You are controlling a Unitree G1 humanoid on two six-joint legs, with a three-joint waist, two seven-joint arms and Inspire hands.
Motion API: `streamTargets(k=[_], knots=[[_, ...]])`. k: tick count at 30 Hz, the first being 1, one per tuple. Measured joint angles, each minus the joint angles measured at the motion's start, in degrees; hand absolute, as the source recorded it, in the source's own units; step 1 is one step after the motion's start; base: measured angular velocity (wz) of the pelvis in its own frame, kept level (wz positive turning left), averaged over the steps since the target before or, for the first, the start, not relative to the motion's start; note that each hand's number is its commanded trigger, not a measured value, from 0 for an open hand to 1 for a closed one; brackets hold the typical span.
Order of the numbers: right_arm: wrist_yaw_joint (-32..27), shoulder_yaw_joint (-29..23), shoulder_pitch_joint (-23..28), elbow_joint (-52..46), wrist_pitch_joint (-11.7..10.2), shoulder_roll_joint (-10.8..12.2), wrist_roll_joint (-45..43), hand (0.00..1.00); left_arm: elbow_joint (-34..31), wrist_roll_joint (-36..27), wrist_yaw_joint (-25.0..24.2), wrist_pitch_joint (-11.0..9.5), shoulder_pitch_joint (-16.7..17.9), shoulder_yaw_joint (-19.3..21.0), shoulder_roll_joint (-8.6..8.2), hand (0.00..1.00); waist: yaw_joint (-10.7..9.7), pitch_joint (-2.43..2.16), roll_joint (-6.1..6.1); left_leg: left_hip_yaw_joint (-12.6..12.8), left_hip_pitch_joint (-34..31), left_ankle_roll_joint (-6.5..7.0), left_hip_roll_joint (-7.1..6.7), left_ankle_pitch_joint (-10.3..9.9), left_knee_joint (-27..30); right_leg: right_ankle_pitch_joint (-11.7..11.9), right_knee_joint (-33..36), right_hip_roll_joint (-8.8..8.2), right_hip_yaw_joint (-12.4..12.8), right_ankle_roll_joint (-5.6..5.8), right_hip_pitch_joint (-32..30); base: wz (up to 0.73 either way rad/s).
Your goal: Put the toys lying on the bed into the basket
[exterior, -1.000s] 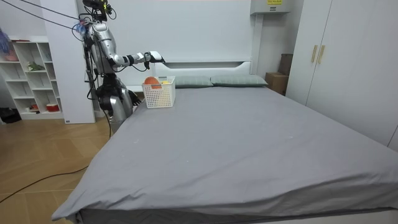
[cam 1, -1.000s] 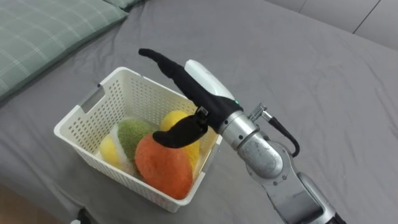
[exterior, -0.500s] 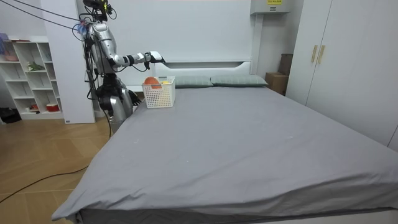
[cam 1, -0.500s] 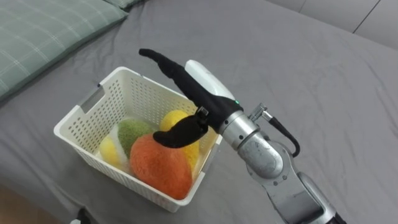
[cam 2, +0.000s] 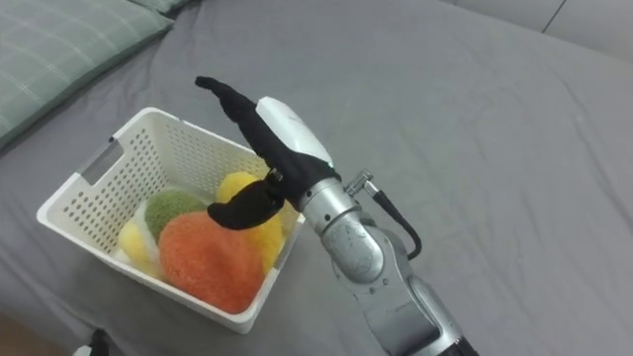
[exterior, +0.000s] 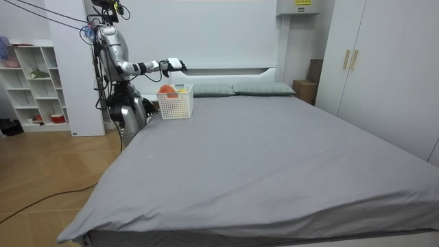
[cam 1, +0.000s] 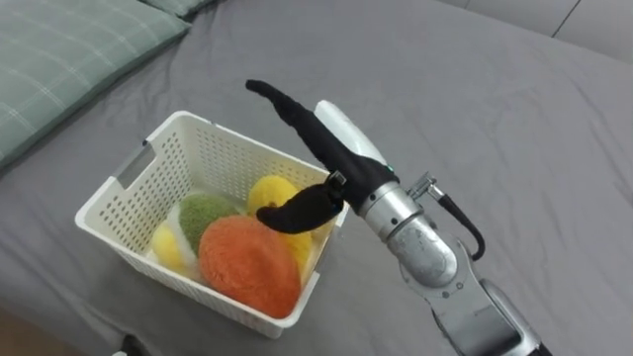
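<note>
Right hand [cam 1: 331, 153] hangs spread and empty, fingers straight and pointing away from the robot, thumb stuck out below the palm, nothing pinched. Directly under it sits the basket [cam 1: 213, 158]. The thumb hovers just over a yellow toy [cam 1: 272, 190], apart from it as far as I can tell. Below the thumb lies an orange toy [cam 1: 247, 267], with a green toy [cam 1: 206, 213] to the hand's left, all inside the basket. Out from there the bed [cam 1: 495, 119] carries the basket, with a pillow [cam 1: 59, 59] far off past the fingertips to the left. This looks like the step just after a drop. The next move likely calls for drawing the hand up clear of the rim, then searching the bed for any toy left
</note>
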Motion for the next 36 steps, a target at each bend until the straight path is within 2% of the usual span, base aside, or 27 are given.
streamTargets(k=[4,11,16,19,21,24,26,32,36], knots=[[-0.82,-2.41,1.24,0.01,-0.19,-0.53,1.16,0.0,0.03,-0.13,-0.05,-0.01,0.0,0.04,-0.01,0.0,-1.83,-0.18,0.5,0.0,0.64,-0.01,0.05,0.0,0.01,0.0,-0.02,-0.03,-0.03,0.0,0.71,0.02],[-2.9,-6.83,3.5,0.0,-0.33,-0.7,6.29,0.0,0.89,-0.09,0.21,0.0,0.18,0.17,0.04,0.0,-3.79,-0.34,0.48,1.02,1.11,-0.01,0.12,-0.02,0.02,0.0,0.11,0.05,1.35,0.0,0.67,-0.09],[-5.02,-11.76,6.36,-0.03,-1.68,-0.61,8.62,0.0,1.13,-0.14,0.44,-0.04,1.41,1.71,-0.21,0.0,-5.64,-1.15,0.7,1.69,1.48,0.0,0.16,-0.02,0.02,0.03,0.25,0.02,2.02,0.01,0.72,-0.06],[-7.39,-14.45,6.88,-0.03,-1.93,-0.78,11.87,0.0,1.54,-0.17,0.59,-0.13,1.81,2.46,-0.82,0.0,-6.19,-0.85,1.45,2.52,2.07,0.03,0.25,-0.05,-0.16,0.08,0.31,0.2,2.99,0.03,0.92,-0.14],[-8.9,-16.09,6.91,-0.03,-2.43,-0.75,12.13,0.0,2.32,-0.16,0.75,-0.2,1.84,2.49,-0.98,0.0,-7.19,-0.89,1.76,2.89,2.03,0.05,0.27,-0.07,-0.22,0.17,0.4,0.23,3.27,0.05,0.7,-0.1],[-10.89,-19.55,8.24,-0.02,-3.24,-0.91,14.86,0.0,2.3,-0.02,1.23,-0.19,2.39,2.83,-0.99,0.0,-8.43,-0.92,1.81,3.31,2.11,0.07,0.32,-0.08,-0.19,0.21,0.55,0.2,3.46,0.03,0.45,-0.05],[-13.35,-21.93,10.43,-0.01,-3.17,-0.92,16.04,0.0,2.3,-0.03,1.34,-0.15,2.99,3.52,-1.01,0.0,-9.16,-0.97,1.8,3.9,2.11,0.09,0.38,-0.09,-0.31,0.22,0.7,0.27,3.97,0.04,0.16,-0.12],[-15.71,-25.94,13.81,0.34,-3.17,-0.9,19.22,0.0,2.31,-0.11,1.84,-0.08,4.28,4.56,-1.06,0.0,-11.07,-0.91,1.95,5.67,2.52,0.11,0.62,-0.17,-0.49,0.28,1.11,0.51,5.08,0.01,-0.58,-0.14],[-17.11,-29.51,14.68,1.87,-3.18,-0.95,23.46,0.0,2.18,-0.22,2.61,-0.08,6.12,5.1,-1.02,0.0,-12.43,-0.92,1.96,7.27,3.2,-0.03,1.11,-0.69,-0.46,0.44,1.1,1.13,7.24,-0.12,-0.53,-0.22]])
